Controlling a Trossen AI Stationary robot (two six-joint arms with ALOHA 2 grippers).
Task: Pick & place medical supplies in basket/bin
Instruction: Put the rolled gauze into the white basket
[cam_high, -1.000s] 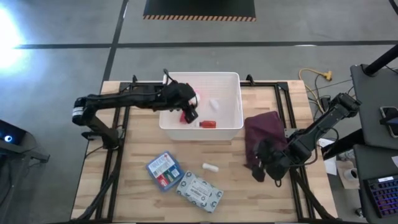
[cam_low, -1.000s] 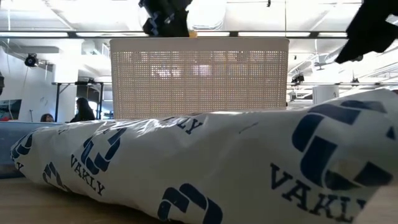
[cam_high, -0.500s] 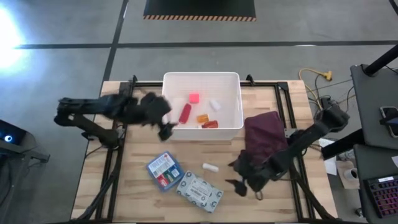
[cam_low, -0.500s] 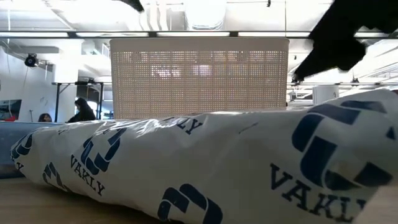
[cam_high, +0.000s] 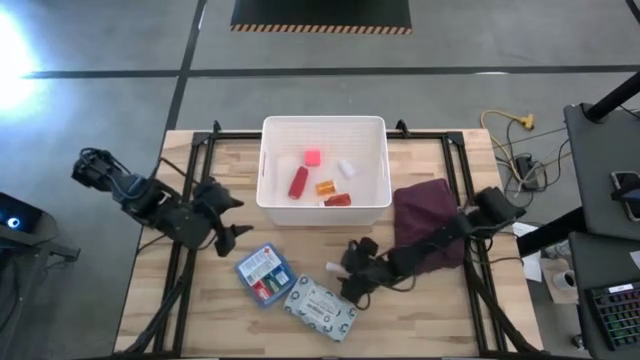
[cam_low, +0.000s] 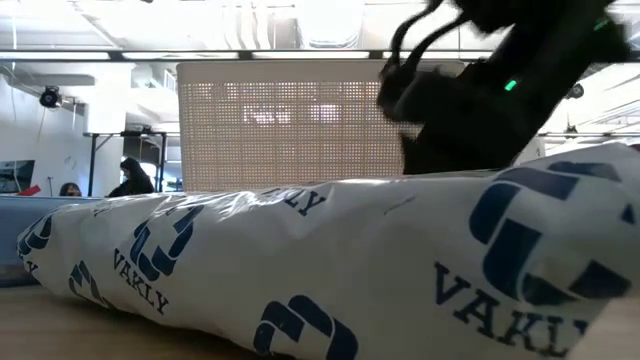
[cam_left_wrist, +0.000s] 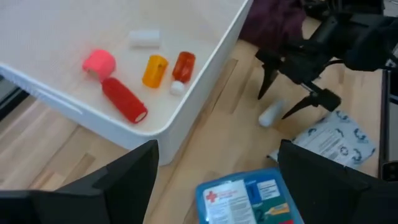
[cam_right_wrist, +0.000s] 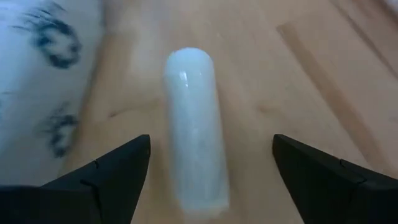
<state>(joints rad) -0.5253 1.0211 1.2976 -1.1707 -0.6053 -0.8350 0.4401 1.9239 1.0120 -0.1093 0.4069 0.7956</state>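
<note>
A small white cylinder (cam_right_wrist: 193, 124) lies flat on the wood between the open fingers of my right gripper (cam_right_wrist: 211, 142), which touch nothing; in the high view the right gripper (cam_high: 347, 276) is beside the white piece (cam_high: 333, 266). The blue first-aid box (cam_high: 264, 274) and the grey-white packet (cam_high: 320, 306) lie flat near the table's near edge. The white bin (cam_high: 268, 160) holds a red bottle (cam_high: 298, 182), a pink roll (cam_high: 312, 157), two small orange bottles (cam_high: 325, 188) and a white piece (cam_high: 346, 168). My left gripper (cam_high: 232, 218) is open, left of the bin.
A maroon cloth (cam_high: 425, 215) lies right of the bin, under the right arm. The packet (cam_low: 300, 270) fills the low view's foreground, with the bin (cam_low: 300, 120) behind it. Bare wood lies left of the first-aid box. People show in the room beyond.
My left arm has drawn back from above the bin toward the table's left and near side; the small orange bottle it carried now lies in the bin. My right arm has swung from the maroon cloth toward the table's left and come down around the white cylinder.
</note>
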